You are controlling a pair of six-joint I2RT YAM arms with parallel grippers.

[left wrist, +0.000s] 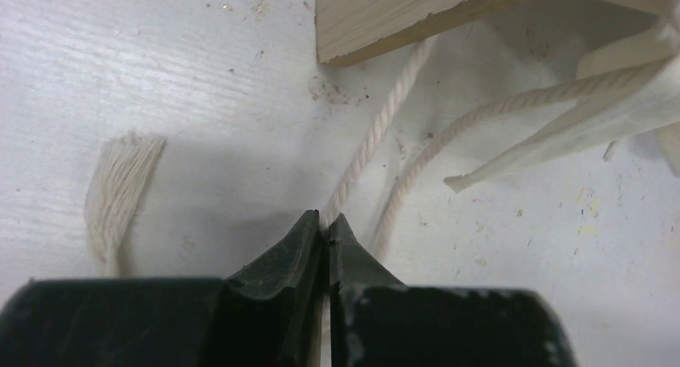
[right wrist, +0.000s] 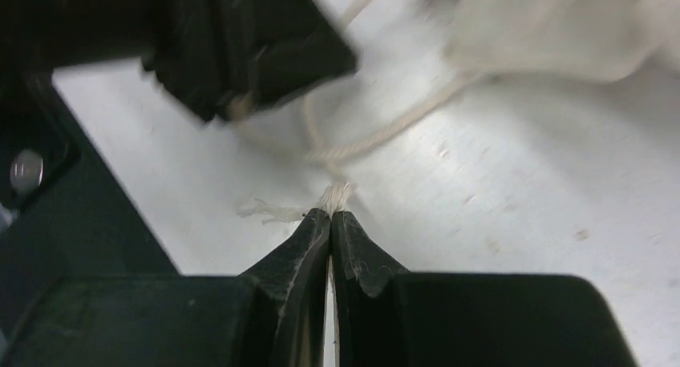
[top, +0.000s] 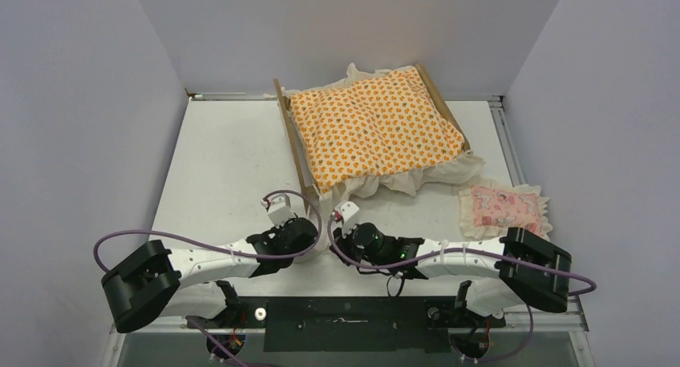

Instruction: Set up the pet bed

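Left gripper [left wrist: 325, 223], just short of the pet bed's [top: 293, 139] near corner, is clenched on a cotton cord [left wrist: 377, 131] trailing from that corner. Right gripper [right wrist: 330, 216] beside it pinches a frayed end [right wrist: 337, 195]. The bed lies beyond both jaws, its long axis slanting away rightward, and both arms look equally near. No writing is legible.

One bed [top: 295, 136], one mattress [top: 377, 127], one pillow [top: 502, 207]

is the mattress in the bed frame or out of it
In. The orange-patterned mattress lies spread flat between the plywood side rails of the pet bed, its cream ruffle spilling over the near end.
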